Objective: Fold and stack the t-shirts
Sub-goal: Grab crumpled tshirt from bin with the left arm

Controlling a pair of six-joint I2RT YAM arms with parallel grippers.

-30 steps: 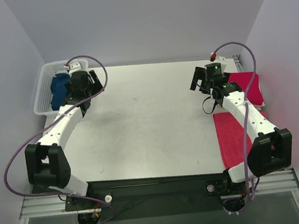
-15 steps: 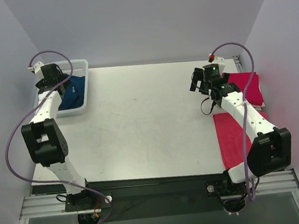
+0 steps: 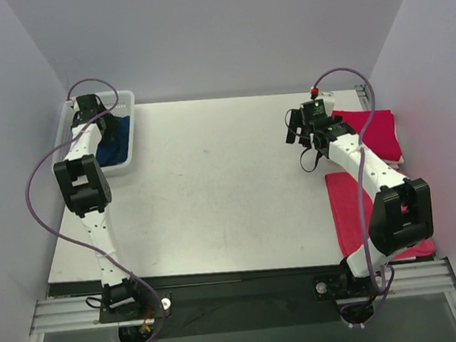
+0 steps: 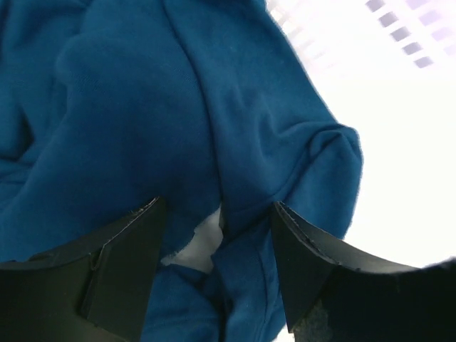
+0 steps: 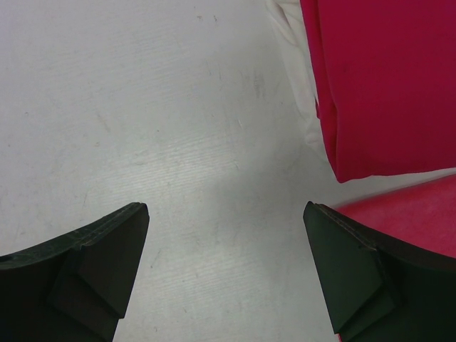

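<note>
Left wrist view, and the left end effector [image 4: 216, 206] is down in the cloth: its fingers are spread, straddling a raised fold of the navy t-shirt [image 4: 128, 107], and nothing is clamped. A pale patch shows in the gap beside that fold. Navy fabric lies rumpled all around the tips, and the white mesh of the basket [image 4: 399, 43] glows at the upper right.

From the top external camera, the basket [image 3: 132, 124] sits at the far left corner of the surface [image 3: 213, 188], with the left arm stretched right out over it.

Over to the right end effector [image 5: 224, 206]: released, fingers wide apart, hanging above bare surface with nothing between them. Just beyond its right fingertip is the edge of the folded red t-shirt [image 5: 385, 78], which lies at the far right corner. A second, flat red t-shirt [image 3: 345, 208] is spread along the right edge, nearer the arm bases.
</note>
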